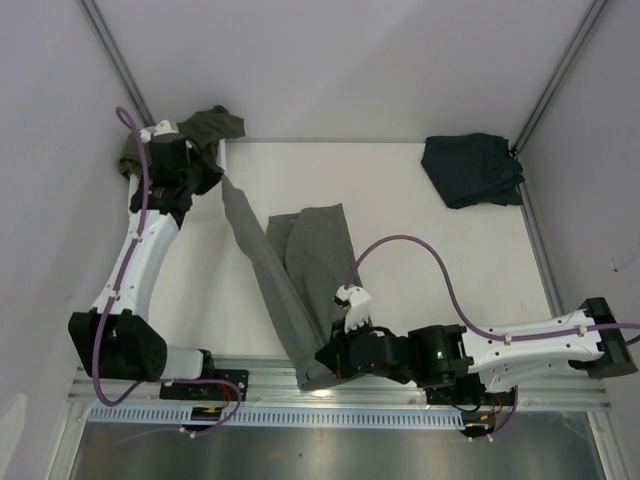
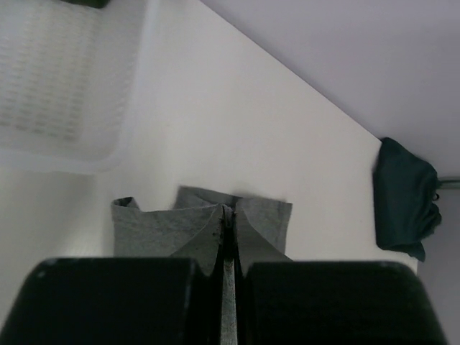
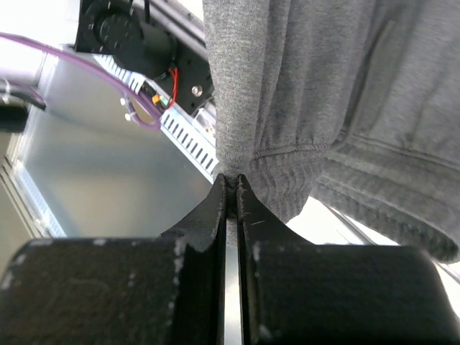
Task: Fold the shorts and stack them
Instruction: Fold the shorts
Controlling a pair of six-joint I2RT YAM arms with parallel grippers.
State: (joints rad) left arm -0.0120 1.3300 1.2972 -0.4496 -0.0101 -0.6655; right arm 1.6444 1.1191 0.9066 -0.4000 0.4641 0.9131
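The light grey shorts hang stretched in a long band between both grippers, part of them lying on the white table. My left gripper is shut on one end at the back left; in the left wrist view its jaws pinch a grey fold. My right gripper is shut on the waistband end near the front rail, with the ribbed grey cloth rising from its jaws. The dark navy shorts lie folded at the back right. The olive green shorts sit at the back left, partly behind the left arm.
A white mesh basket stands at the back left under the olive shorts. A metal rail with cable duct runs along the near edge. Grey walls and frame posts close in the table.
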